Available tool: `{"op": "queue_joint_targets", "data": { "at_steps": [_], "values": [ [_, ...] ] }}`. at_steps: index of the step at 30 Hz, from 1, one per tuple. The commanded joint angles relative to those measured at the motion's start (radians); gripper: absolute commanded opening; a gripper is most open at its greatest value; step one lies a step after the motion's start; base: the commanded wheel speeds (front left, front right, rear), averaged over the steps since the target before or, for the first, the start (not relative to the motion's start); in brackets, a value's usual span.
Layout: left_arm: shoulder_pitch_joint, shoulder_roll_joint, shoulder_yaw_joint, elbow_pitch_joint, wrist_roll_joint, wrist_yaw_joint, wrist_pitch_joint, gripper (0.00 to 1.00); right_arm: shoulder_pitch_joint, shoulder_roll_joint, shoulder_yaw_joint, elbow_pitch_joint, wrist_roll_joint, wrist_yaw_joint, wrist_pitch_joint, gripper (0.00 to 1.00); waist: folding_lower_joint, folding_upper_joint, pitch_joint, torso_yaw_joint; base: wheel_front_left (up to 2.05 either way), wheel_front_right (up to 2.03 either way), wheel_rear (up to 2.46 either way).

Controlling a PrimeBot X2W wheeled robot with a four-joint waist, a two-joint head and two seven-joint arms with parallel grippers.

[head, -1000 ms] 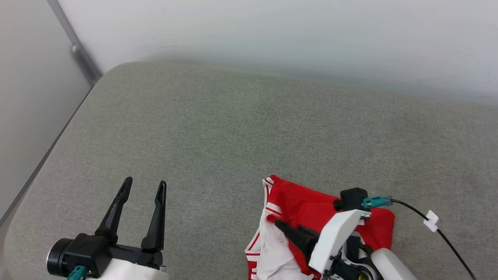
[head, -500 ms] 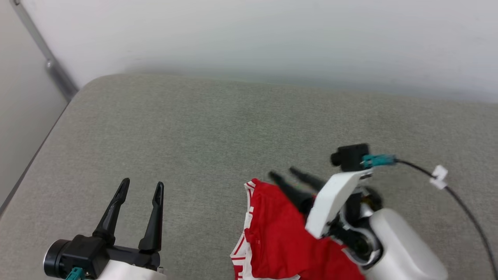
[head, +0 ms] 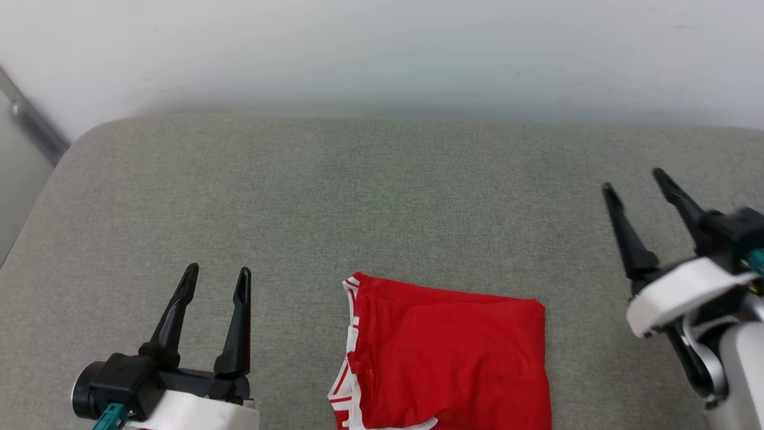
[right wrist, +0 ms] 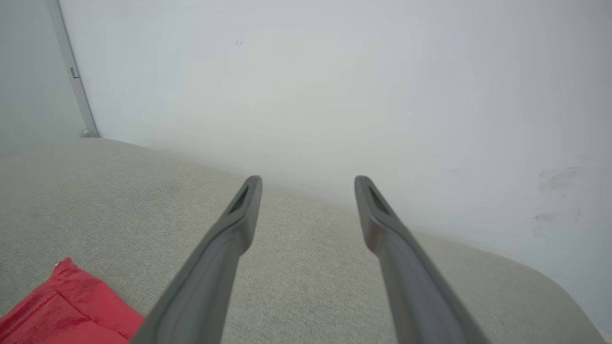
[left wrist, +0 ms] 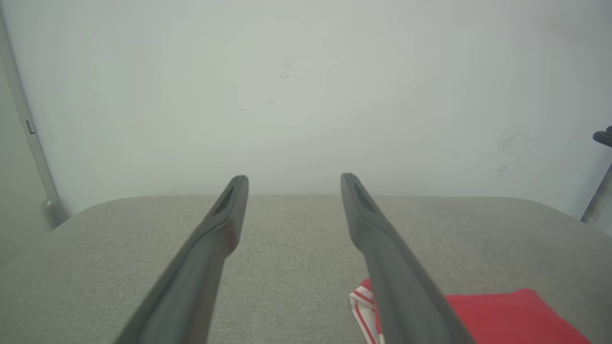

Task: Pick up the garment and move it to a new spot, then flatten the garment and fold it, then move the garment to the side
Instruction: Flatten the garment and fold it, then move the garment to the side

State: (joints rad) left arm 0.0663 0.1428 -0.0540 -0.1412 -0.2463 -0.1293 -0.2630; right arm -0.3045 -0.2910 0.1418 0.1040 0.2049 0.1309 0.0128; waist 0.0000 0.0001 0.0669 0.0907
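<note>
Smooth red folded garment [head: 450, 352], roughly rectangular, on coarse-woven grey cushion [head: 358, 197]

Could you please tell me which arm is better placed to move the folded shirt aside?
Probably the left. The left end effector, open, sits alongside the shirt near its striped edge; the right end effector, also open, stands further up the cushion, beyond the shirt's far corner.
</note>
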Motion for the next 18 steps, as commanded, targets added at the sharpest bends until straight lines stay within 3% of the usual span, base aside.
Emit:
{"op": "queue_joint_targets", "data": {
  "at_steps": [1, 8, 18],
  "values": [
    [-0.009, -0.004, 0.004, -0.003, -0.004, -0.001, -0.002, 1.0, 0.037, 0.005, -0.031, -0.025, -0.007, 0.0, -0.024, 1.0, 0.0, -0.0001, 0.003, -0.004, 0.0, 0.0, 0.0],
    [0.005, -0.002, -0.005, -0.003, -0.013, -0.001, -0.002, 1.0, 0.216, 0.08, -0.17, -0.156, -0.031, 0.0, -0.117, 1.0, 0.0, -0.0001, 0.009, -0.01, 0.0, 0.0, 0.0],
    [0.02, -0.003, -0.015, 0.002, -0.024, -0.001, -0.002, 1.0, 0.327, 0.193, -0.201, -0.211, -0.041, 0.0, -0.18, 1.0, 0.0, -0.0001, 0.015, -0.007, 0.0, 0.0, 0.0]
  ]
}}
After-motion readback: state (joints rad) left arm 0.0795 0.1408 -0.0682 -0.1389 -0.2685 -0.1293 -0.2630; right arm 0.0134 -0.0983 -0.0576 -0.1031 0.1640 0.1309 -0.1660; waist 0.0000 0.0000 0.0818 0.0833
